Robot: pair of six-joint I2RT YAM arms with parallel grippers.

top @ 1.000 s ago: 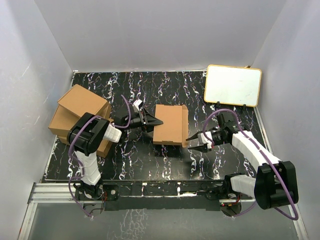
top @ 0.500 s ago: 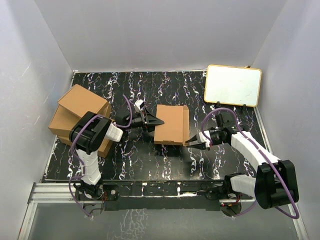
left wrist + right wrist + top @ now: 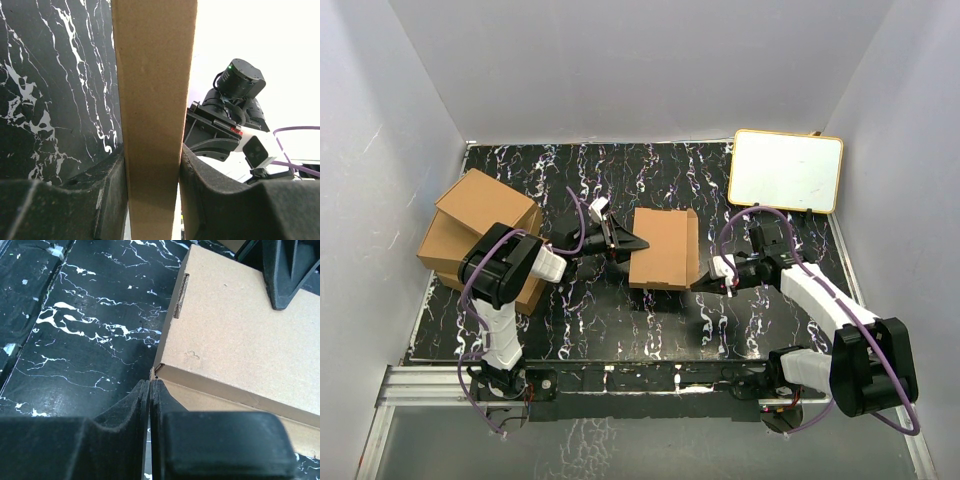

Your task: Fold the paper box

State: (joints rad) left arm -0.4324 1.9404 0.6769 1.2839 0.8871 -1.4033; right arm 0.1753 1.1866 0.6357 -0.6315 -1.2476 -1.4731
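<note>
The paper box [image 3: 660, 247] is held up, its right side flap open, above the middle of the black marbled table. My left gripper [image 3: 638, 243] is shut on its left edge; the left wrist view shows the brown cardboard wall [image 3: 152, 90] clamped between both fingers [image 3: 112, 195]. My right gripper [image 3: 698, 284] is shut, its fingers pressed together, with the tips touching the box's near right corner [image 3: 159, 371]. I cannot tell if a thin flap edge is pinched there. The box's lid [image 3: 235, 325] fills the upper right of the right wrist view.
A pile of ready-made brown boxes [image 3: 475, 230] stands at the left, behind the left arm. A white board with a yellow rim [image 3: 786, 170] leans at the back right. White walls close in the table [image 3: 580, 310] on three sides.
My right gripper has closed at the box's near right corner. The left gripper keeps its hold on the box's left edge.
</note>
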